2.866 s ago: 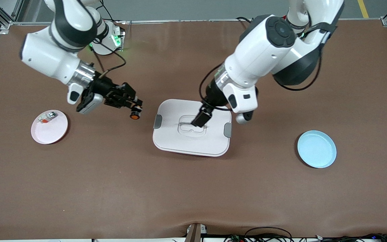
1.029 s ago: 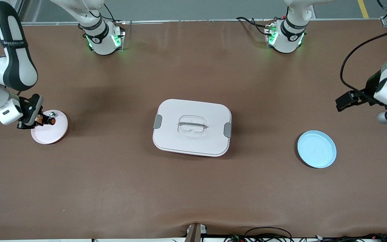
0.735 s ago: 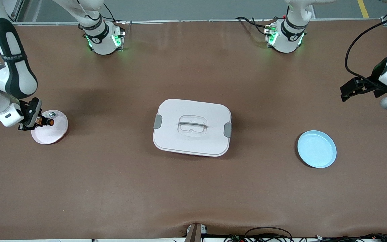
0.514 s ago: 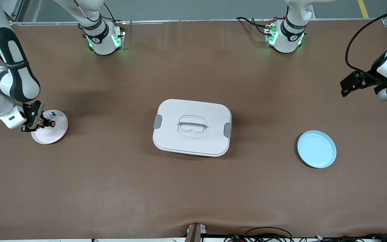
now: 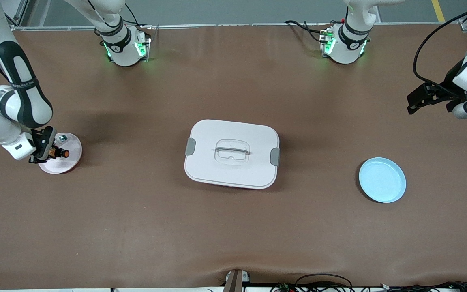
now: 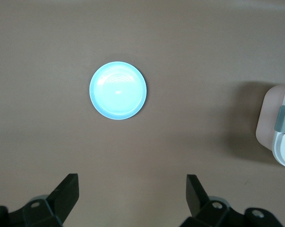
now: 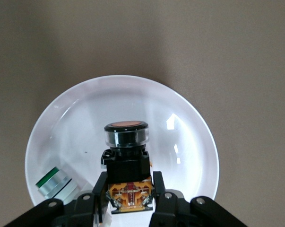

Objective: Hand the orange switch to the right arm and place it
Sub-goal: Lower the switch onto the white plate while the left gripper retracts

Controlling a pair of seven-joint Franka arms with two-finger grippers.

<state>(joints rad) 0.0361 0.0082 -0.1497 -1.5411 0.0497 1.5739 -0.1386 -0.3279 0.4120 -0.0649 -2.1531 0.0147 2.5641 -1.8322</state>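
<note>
The orange switch (image 5: 64, 153) is a black stubby part with a round orange face. It sits between the fingers of my right gripper (image 5: 53, 153), which is shut on it, low over the pink plate (image 5: 61, 165) at the right arm's end of the table. In the right wrist view the switch (image 7: 125, 137) is over the middle of the plate (image 7: 199, 127), with my right gripper (image 7: 128, 182) clamped on its black body. I cannot tell whether it touches the plate. My left gripper (image 5: 414, 101) is open and empty over bare table at the left arm's end, and its own view shows the gripper (image 6: 133, 189) holding nothing.
A whitish-silver part with a green band (image 7: 55, 183) lies on the pink plate beside the switch. A white lidded box (image 5: 232, 153) stands mid-table. An empty light blue plate (image 5: 382, 180) lies toward the left arm's end, and it also shows in the left wrist view (image 6: 117, 90).
My right gripper carried the switch from beside the white box to over the pink plate and has sunk lower there. My left arm drew back from the box to its end of the table.
</note>
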